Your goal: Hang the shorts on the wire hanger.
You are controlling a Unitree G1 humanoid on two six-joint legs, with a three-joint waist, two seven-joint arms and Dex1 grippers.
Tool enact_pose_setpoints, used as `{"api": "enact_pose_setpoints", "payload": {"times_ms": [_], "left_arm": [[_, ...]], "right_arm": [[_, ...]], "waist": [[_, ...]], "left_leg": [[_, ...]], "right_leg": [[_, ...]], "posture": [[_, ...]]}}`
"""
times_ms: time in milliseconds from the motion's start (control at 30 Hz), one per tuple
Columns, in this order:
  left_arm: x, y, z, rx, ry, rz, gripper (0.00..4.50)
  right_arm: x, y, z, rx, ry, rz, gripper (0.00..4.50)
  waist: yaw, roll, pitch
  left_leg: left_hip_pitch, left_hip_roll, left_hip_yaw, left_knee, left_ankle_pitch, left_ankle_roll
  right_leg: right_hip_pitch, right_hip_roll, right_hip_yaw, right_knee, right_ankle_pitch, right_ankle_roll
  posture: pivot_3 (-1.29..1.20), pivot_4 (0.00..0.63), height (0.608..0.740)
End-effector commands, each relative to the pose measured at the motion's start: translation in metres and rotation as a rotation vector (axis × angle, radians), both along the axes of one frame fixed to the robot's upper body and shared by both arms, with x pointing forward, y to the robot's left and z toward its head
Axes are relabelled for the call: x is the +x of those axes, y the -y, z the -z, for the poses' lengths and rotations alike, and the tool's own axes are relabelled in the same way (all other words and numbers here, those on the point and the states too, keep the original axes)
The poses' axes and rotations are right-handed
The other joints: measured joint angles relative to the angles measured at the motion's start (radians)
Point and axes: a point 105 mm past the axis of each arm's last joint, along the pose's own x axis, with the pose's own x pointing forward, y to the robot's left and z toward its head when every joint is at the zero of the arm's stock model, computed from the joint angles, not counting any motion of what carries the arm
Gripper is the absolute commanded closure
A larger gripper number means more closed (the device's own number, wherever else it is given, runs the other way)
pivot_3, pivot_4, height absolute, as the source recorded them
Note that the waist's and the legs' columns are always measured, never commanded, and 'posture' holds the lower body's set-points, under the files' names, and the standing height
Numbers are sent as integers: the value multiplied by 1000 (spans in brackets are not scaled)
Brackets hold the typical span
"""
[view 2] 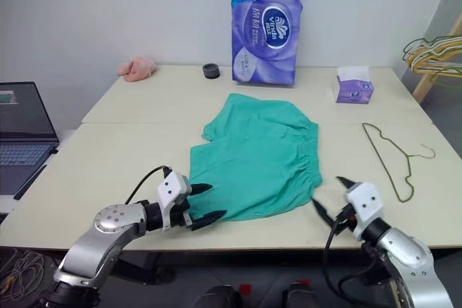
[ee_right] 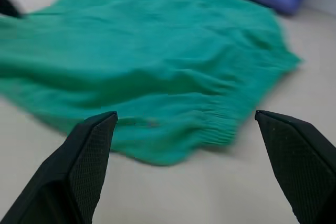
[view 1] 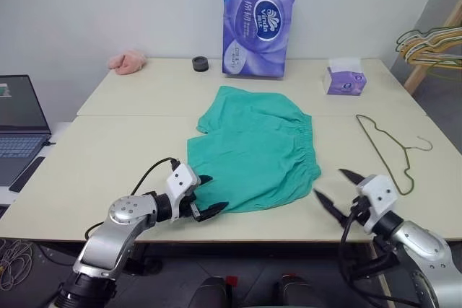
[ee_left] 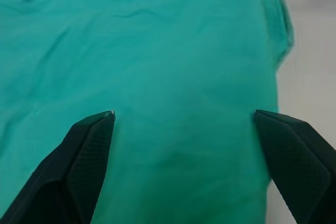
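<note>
The teal-green shorts (view 1: 253,146) lie flat in the middle of the table, gathered waistband toward the right. The thin wire hanger (view 1: 386,149) rests on the table to their right, hook pointing right. My left gripper (view 1: 209,194) is open at the shorts' near left corner, its black fingers spread just over the cloth's edge (ee_left: 184,129). My right gripper (view 1: 341,189) is open near the table's front edge, just right of the waistband's near corner (ee_right: 210,129), holding nothing.
A purple tissue-roll pack (view 1: 258,19) stands at the back, with a small black ring (view 1: 200,63) beside it. A purple tissue box (view 1: 345,78) and a pink cloth (view 1: 128,61) lie further back. A laptop (view 1: 18,128) is left; coloured hangers (view 1: 433,45) hang at right.
</note>
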Motion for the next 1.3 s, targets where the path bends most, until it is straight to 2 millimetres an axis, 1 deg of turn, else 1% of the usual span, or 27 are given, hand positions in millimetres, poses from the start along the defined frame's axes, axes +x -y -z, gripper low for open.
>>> {"api": "enact_pose_setpoints", "payload": {"times_ms": [33, 167, 267, 333, 367, 433, 467, 633, 733, 767, 833, 1033, 1167, 1300], "left_arm": [[-1, 5, 2, 42, 10, 75, 47], [6, 6, 12, 106, 48, 88, 47], [8, 8, 17, 122, 64, 101, 47], [7, 5, 22, 163, 74, 117, 47], [5, -1, 28, 225, 90, 144, 432], [3, -9, 35, 297, 115, 175, 889], [4, -11, 36, 306, 120, 178, 1226], [7, -11, 30, 278, 130, 160, 2750], [7, -10, 26, 269, 136, 160, 3656], [8, -10, 26, 268, 138, 160, 4042], [9, -9, 20, 239, 137, 148, 4493], [17, -6, -2, 153, 145, 105, 4493], [20, -7, -12, 112, 140, 87, 4493], [22, -8, -22, 84, 143, 77, 4493]], "right_arm": [[-11, -13, -3, -32, -17, -105, 0], [-14, -15, 0, -81, -16, -129, 0], [-11, -11, -1, -115, 12, -109, 0], [-8, -7, -2, -129, 26, -95, 0], [-6, -4, -2, -152, 35, -97, 0], [-4, -1, -1, -193, 48, -105, 0], [-3, 1, 0, -212, 54, -112, 0], [7, 8, 6, -320, 73, -142, 0], [19, 15, 9, -423, 98, -171, 0], [22, 16, 10, -441, 102, -175, 0], [35, 20, 10, -505, 132, -185, 0], [63, 23, 15, -651, 199, -257, 0], [75, 21, 19, -721, 228, -310, 0], [92, 14, 21, -773, 274, -352, 0]], "waist": [[-1, -2, 1], [0, -3, 2], [0, -4, 2], [-1, -4, 2], [-1, -4, 2], [0, -4, 2], [0, -4, 1], [-2, -3, 0], [-3, -3, 0], [-3, -3, 0], [-4, -3, 0], [-7, -4, 0], [-8, -4, 0], [-9, -4, 0]], "left_leg": [[0, 0, 0, 0, 0, 0], [-1, 0, 0, 0, 0, 0], [-1, 0, 0, 0, 0, 0], [-1, 0, 0, 0, 0, 0], [-1, 0, 0, 0, 0, 0], [-1, 0, 1, 0, 0, -1], [0, 0, 1, 0, 0, -1], [1, 2, 2, 0, 0, 0], [1, 2, 3, 0, 0, 0], [1, 2, 3, 0, 0, 0], [1, 2, 3, 0, 0, 0], [0, 2, 3, 0, 0, 0], [0, 2, 4, 0, 0, 0], [0, 2, 4, 1, 0, -1]], "right_leg": [[0, 0, 0, 0, 0, 0], [0, 0, 0, -1, 1, 1], [-1, 0, 0, -1, 1, 1], [-1, 0, 0, -1, 1, 1], [-1, 0, 0, -1, 1, 2], [0, 0, 1, -1, 1, 2], [0, 0, 1, -1, 1, 2], [0, 0, -1, -1, 1, 2], [0, 0, 0, -1, 1, 2], [0, 0, -1, -1, 3, 5], [0, 0, -1, 0, 4, 7], [-1, 2, 0, 0, 5, 7], [-1, 3, 0, 1, 6, 7], [-1, 3, -1, 2, 6, 7]], "posture": [[-43, 56, 740], [-53, 53, 740], [-56, 52, 740], [-56, 52, 740], [-56, 53, 740], [-56, 53, 740], [-50, 52, 740], [-49, 46, 740], [-51, 40, 740], [-51, 40, 740], [-51, 38, 740], [-38, 29, 740], [-25, 31, 740], [-20, 30, 740]]}}
